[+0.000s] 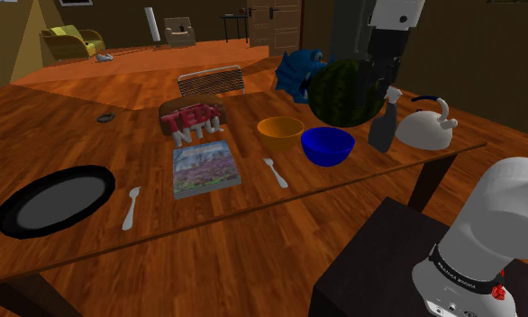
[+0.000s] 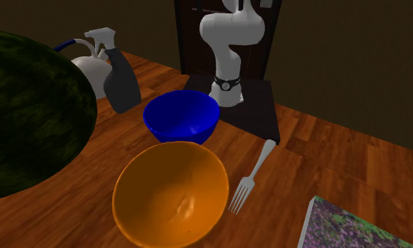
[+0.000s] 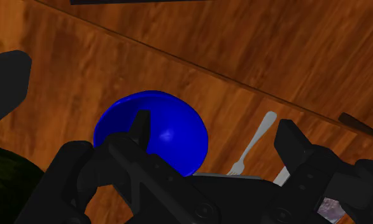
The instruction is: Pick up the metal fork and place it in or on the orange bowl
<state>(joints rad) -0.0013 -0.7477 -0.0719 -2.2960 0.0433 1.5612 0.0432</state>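
1. Black round plate (image 1: pixel 55 200); at the near end of the wooden table (image 1: pixel 253 239), on the shoulder view's left.
2. Pale utensil (image 1: pixel 130 208); flat, just beside the plate; we take it for a fork, though its shape is hard to read.
3. Magazine (image 1: pixel 204 169); lying flat; a brown lettered object (image 1: pixel 192 120) sits behind it.
4. Orange bowl (image 1: pixel 280 132); upright on the table.
5. Fork (image 1: pixel 276 171); pale grey, flat on the table in front of the orange bowl, between magazine and blue bowl; in the second exterior view its tines lie just beside the orange rim, with the handle toward the stand (image 2: pixel 258 116).
6. Blue bowl (image 1: pixel 327 145); upright, just beside the orange bowl.
7. Watermelon (image 1: pixel 343 93); dark green, behind both bowls.
8. Dark spray bottle (image 1: pixel 384 126) and white kettle (image 1: pixel 424 128); side by side, furthest right.
9. Gripper (image 3: pixel 212 121); in the wrist view we find it above the blue bowl, fingers spread wide; the fork lies on the table below the gap, untouched.
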